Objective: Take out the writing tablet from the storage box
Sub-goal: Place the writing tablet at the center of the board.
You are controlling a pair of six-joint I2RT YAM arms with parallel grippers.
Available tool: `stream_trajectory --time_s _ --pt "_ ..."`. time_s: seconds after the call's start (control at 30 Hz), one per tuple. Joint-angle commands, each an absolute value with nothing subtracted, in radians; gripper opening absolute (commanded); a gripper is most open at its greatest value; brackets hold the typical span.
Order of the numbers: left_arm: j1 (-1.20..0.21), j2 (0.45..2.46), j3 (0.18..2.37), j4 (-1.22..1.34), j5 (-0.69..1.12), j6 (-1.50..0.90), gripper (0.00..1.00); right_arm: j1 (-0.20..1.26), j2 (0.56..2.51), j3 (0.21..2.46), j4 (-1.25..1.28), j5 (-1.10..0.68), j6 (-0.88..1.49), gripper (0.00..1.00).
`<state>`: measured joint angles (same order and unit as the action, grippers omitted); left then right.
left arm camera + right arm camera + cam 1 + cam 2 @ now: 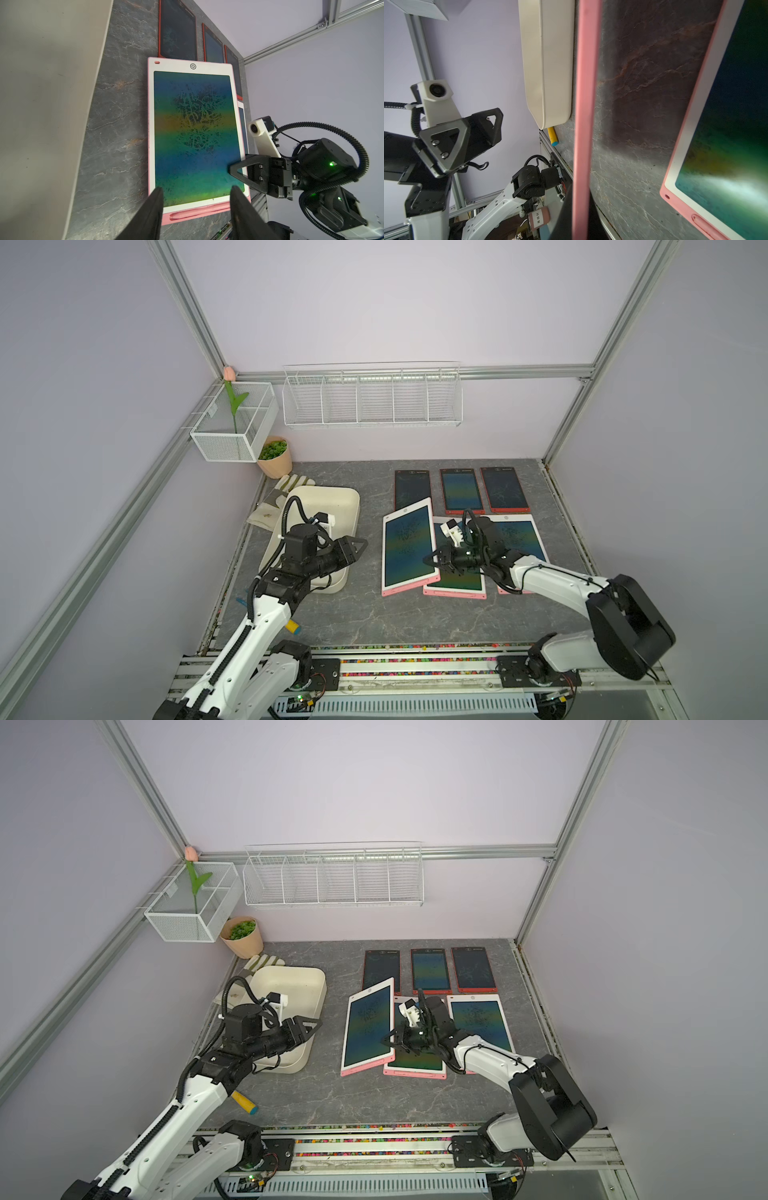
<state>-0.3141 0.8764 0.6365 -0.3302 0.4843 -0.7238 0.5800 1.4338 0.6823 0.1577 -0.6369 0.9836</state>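
Right pincer (430, 561) clamps the writing tablet (407, 547) by its raised long edge; left pincer (361, 545), half-open, faces it over the storage box (328, 502).

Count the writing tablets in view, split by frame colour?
Red-framed rectangular writing tablets: 3
Pink-and-white-framed rectangular writing tablets: 3
Total: 6
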Motion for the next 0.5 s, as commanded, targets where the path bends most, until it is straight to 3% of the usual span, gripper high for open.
stream_trajectory --time_s 0.0,0.3,0.47 --pt "-0.308 0.876 0.656 -0.351 0.460 -0.713 0.52 0.614 1.462 0.728 0.249 -0.589 0.998 0.07" --pt "-0.308 0.904 0.634 -0.300 0.486 -0.724 0.52 0.691 1.617 0.748 0.371 -0.528 1.064 0.07" --pt "-0.308 0.908 0.638 -0.303 0.492 -0.718 0.52 0.741 1.651 0.801 0.291 -0.460 1.054 0.07"
